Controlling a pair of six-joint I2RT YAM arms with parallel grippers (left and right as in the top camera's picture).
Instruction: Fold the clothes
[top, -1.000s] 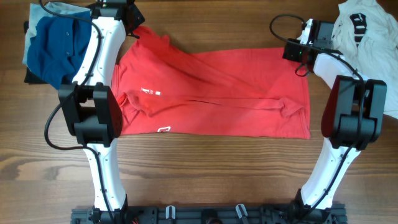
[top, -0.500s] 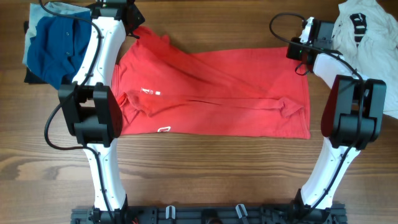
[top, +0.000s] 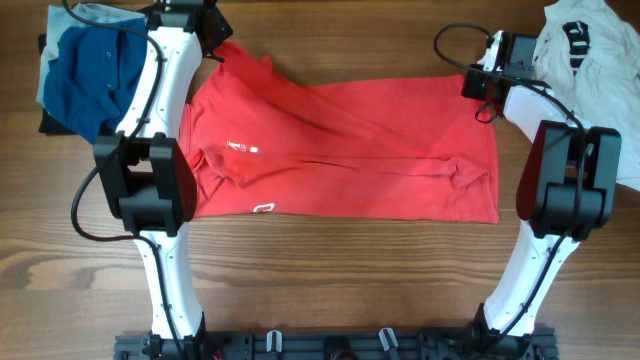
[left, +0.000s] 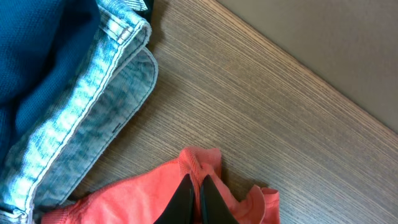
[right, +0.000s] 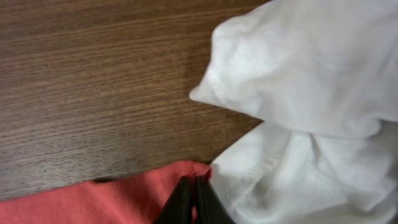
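No legible txt (shirt (top: 340, 150) print blurry)

The counter (top: 330, 270) is brown wood with a fine grain that runs left to right across the overhead view. Darker streaks and wavy figure mark its near left part, and the boards look darker toward the far side. A dark rail (top: 330, 345) with small metal clips lines the near edge. In the left wrist view the wood ends at a straight edge, and past it lies a plain grey-brown surface (left: 323, 31); whether that is floor or wall cannot be told. Light is soft and even, giving only faint shadows.
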